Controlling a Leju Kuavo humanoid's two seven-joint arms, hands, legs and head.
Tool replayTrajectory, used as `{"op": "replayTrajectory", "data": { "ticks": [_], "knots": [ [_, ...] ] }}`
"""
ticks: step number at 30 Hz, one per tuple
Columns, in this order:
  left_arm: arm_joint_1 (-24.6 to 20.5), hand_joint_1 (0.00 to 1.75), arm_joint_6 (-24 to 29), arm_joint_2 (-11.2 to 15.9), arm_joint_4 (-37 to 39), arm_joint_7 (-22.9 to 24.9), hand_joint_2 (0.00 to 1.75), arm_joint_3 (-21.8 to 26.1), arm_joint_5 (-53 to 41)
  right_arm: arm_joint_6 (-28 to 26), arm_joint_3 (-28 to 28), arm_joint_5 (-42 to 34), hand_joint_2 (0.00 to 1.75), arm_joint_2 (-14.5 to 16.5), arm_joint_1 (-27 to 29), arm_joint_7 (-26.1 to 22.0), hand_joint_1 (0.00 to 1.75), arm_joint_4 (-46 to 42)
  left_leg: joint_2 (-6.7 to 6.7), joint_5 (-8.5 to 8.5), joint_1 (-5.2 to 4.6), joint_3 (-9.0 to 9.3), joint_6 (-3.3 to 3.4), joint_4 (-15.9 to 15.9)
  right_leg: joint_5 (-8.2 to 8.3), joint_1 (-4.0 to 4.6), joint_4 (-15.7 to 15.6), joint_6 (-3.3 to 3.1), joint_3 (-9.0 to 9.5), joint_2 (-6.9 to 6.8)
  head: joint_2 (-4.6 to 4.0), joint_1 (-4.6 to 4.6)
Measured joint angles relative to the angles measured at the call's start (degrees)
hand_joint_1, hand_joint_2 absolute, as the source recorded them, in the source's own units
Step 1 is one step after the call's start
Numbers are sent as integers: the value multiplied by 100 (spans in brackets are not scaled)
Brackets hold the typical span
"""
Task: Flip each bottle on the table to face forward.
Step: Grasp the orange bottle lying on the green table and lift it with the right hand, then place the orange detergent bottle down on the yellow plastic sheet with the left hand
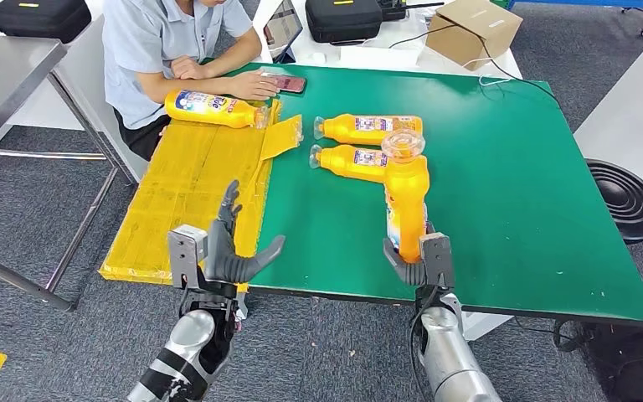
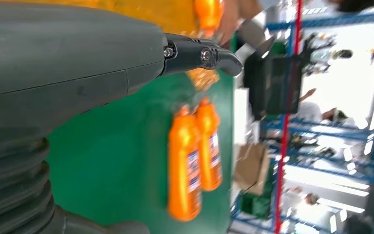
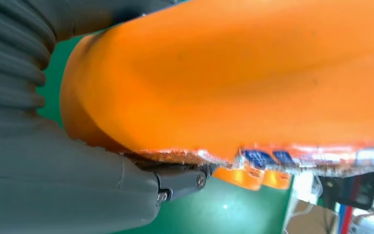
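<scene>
My right hand (image 1: 423, 260) grips an orange bottle (image 1: 406, 197) near its base and holds it upright above the green table (image 1: 511, 193), clear cap on top. In the right wrist view that bottle (image 3: 253, 73) looms large against the hand (image 3: 68, 185). Two more orange bottles (image 1: 368, 128) (image 1: 353, 161) lie side by side on the table behind it, caps pointing left; the left wrist view shows the pair (image 2: 195, 156) too. A fourth bottle (image 1: 213, 107) lies on the yellow board. My left hand (image 1: 230, 247) hovers open over the table's front left corner.
A yellow board (image 1: 188, 188) lies along the table's left edge. A person sits at the far left corner with a hand on a phone (image 1: 285, 83). A black stool (image 1: 628, 197) stands to the right. Cases and a cardboard box (image 1: 473, 29) sit behind.
</scene>
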Motion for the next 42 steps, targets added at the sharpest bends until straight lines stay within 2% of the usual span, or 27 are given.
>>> {"op": "replayTrajectory", "data": {
  "ticks": [7, 11, 14, 18, 23, 26, 31, 36, 40, 41, 42],
  "knots": [
    [14, 0, -134, -8, 160, 116, 175, -96, 128, 39, 365, -384, 175, 28, 257, 88, 175, -636, -1, 0, -1, -7, 0, 0, 0, 0, -1, 0, -7, 0, 0, -1],
    [170, 0, -1174, 16, 177, 703, 175, -261, 745, 266, 659, -830, 175, 25, 488, 116, 175, -1069, -1, -2, -1, -9, 0, 0, -1, 0, -1, 0, -8, -1, 0, 1],
    [388, 0, -1523, 73, 111, 505, 175, -525, 609, 452, 1060, -908, 175, -2, 702, 305, 175, -1475, 5, -7, -1, -12, -4, 0, -2, 0, 0, -1, -14, 2, 0, 1],
    [510, 0, -1625, 143, -34, 314, 175, -830, 309, 1077, 1846, -729, 175, -75, 821, 368, 175, -1742, 4, -7, 0, -16, -5, 0, -5, 1, -1, -3, -20, 2, 0, -1],
    [538, 0, -1691, 152, -135, 370, 175, -919, 585, 1345, 2796, -460, 175, -115, 876, 290, 175, -1822, 2, -6, 3, -16, -6, -1, -6, 4, 1, -4, -19, 1, 0, 0],
    [576, 0, -1752, 157, -211, 441, 175, -885, 904, 1381, 3185, -440, 175, -135, 893, 271, 175, -1822, 2, -6, 3, -16, -5, -1, -6, 2, 1, -4, -18, 1, 0, 1],
    [625, 0, -1689, 171, -368, 322, 175, -795, 983, 1355, 3550, -432, 175, -182, 881, 259, 175, -1822, 1, -6, 0, -17, -5, -1, -5, 0, 1, -4, -17, 0, 0, 0],
    [692, 0, -1355, 168, -568, 49, 175, -747, 842, 1329, 3750, -340, 175, -205, 834, 266, 175, -1822, 1, -6, 0, -18, -5, -1, -6, 0, 0, -4, -19, 1, 0, 1],
    [762, 0, -1341, 158, -758, 8, 175, -687, 924, 1273, 3839, -321, 175, -216, 801, 279, 175, -1813, 2, -6, 1, -18, -5, -1, -6, 0, 0, -4, -20, 1, 0, -1],
    [772, 1, -1356, 157, -794, 8, 175, -677, 945, 1249, 3856, -299, 175, -218, 791, 290, 175, -1804, 2, -6, 1, -18, -5, -1, -6, 1, 0, -4, -20, 1, 0, -1],
    [780, 19, -1370, 156, -823, 10, 175, -670, 963, 1222, 3870, -273, 175, -220, 782, 303, 175, -1792, 2, -6, 1, -18, -5, -1, -6, 1, 0, -4, -20, 1, 0, 0]
  ]
}}
